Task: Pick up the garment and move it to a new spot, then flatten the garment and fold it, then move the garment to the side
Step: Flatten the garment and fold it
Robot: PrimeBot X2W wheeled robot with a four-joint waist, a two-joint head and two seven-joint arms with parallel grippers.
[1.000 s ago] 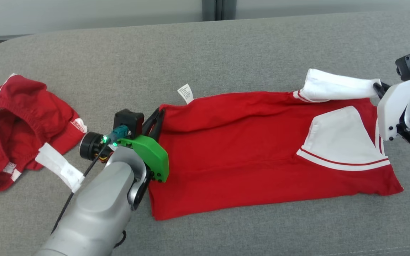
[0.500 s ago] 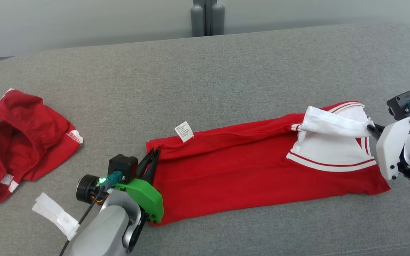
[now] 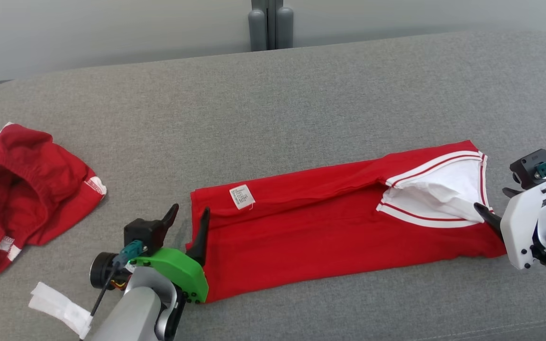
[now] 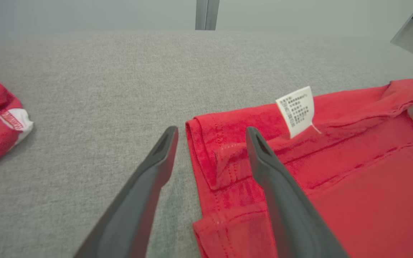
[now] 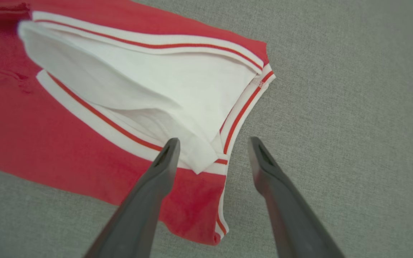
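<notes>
We are seeing the red jersey garment with white panels and red-striped white trim [image 3: 330, 237] lying flat on the grey woven cushion [image 3: 273, 109]. It is folded lengthwise into a long band that is running from the middle of the head view to its right side, the right end sitting slightly farther back. Its small white printed care label [image 3: 241, 196] is lying face up near the left hem. At the right end a white panel [image 3: 436, 192] is gaping open between striped edges.

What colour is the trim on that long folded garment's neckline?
White with a thin red stripe; the trim shows best in the right wrist view.
</notes>
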